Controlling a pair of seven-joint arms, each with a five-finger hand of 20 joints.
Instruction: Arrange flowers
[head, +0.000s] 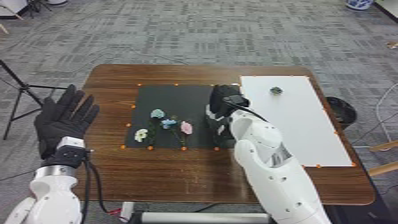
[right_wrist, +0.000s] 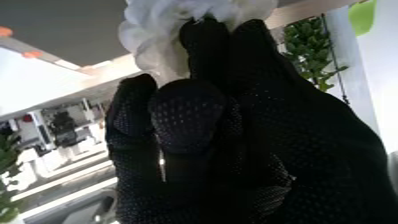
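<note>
We've got the left hand at the left of the frame, fingers straight and spread, holding nothing. Next in, left of centre on the black mat: cream flower, pink flower, blue flower, pale blue flower. They lie bunched, stems close, so a low sweep or later pick could drag a neighbour; we'd lift straight up. Centre, at the mat's right side: right hand, fingers and thumb drawn in narrow on a white flower, petals against the fingertips. Squeezing there could crush petals or let the bloom twist. Farthest, upper right on the white board, a small dark object, maybe the vase; we can't tell. If so, a tilted stem could miss its mouth or tip it.
</note>
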